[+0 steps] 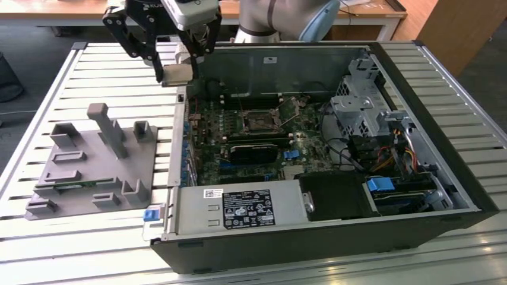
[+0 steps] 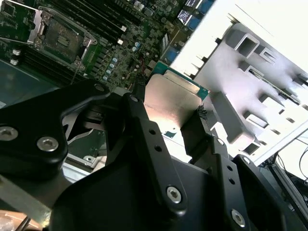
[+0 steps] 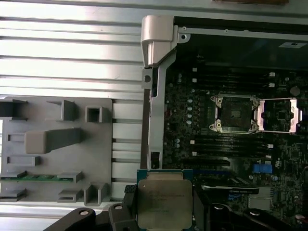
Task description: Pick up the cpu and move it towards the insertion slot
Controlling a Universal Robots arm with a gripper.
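I am working in what is looking like a robotics lab or an electronics workshop. I am standing over a slatted aluminium worktable (image 1: 47,89), and an opened desktop computer case (image 1: 443,148) is lying on it with its motherboard (image 1: 262,142) showing. A grey moulded parts fixture (image 1: 87,172) is sitting beside the case on the exterior view's left. Wooden desks (image 1: 372,12) are running along behind the table.

Open black computer case (image 1: 443,178) lying flat on slatted metal table (image 1: 47,83), toward the exterior view's right edge. Grey fixture (image 1: 87,172) beside it near the table's opposite edge, thin green memory strip (image 1: 75,184) slotted in it.
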